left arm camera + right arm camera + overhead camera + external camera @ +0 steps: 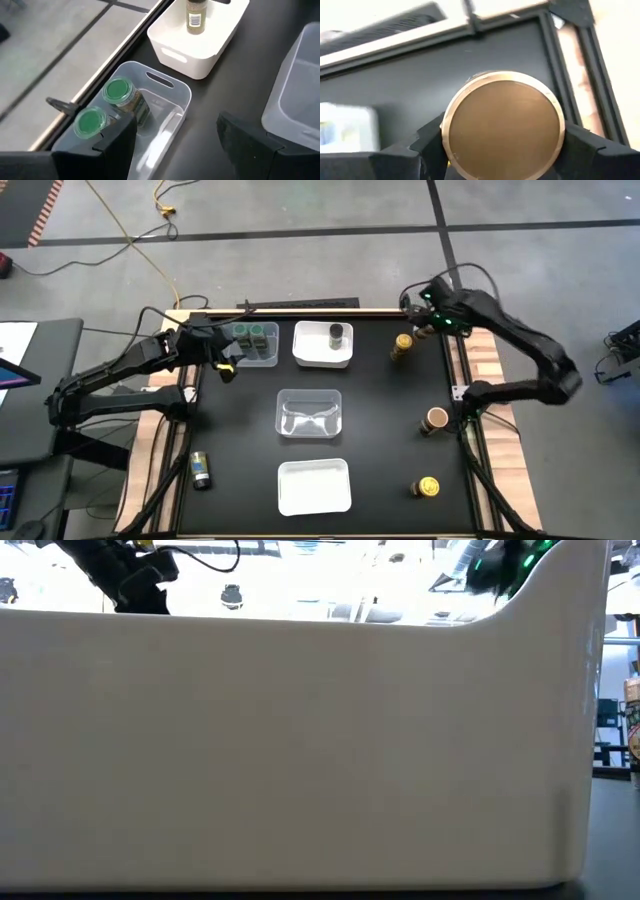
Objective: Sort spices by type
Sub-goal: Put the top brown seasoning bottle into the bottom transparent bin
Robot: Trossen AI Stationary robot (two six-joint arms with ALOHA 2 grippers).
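Right claw [502, 150], arm reaching to the worktop's [380, 430] far right corner, apparently clamped around tan-lidded jar [503, 124]; left claw [175, 142], parted and empty, beside the clear tray [172, 107] holding two green-lidded jars [117, 92].

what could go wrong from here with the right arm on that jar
1. The right gripper holds the tan-lidded jar only by its sides near the lid; moving fast might let it slip or tilt.
2. That jar is held up over the table's far right corner, close to the edge rail, so a dropped jar could roll off.
3. Carrying it toward the trays passes the white tray holding a dark-lidded jar, which a low swing might clip.
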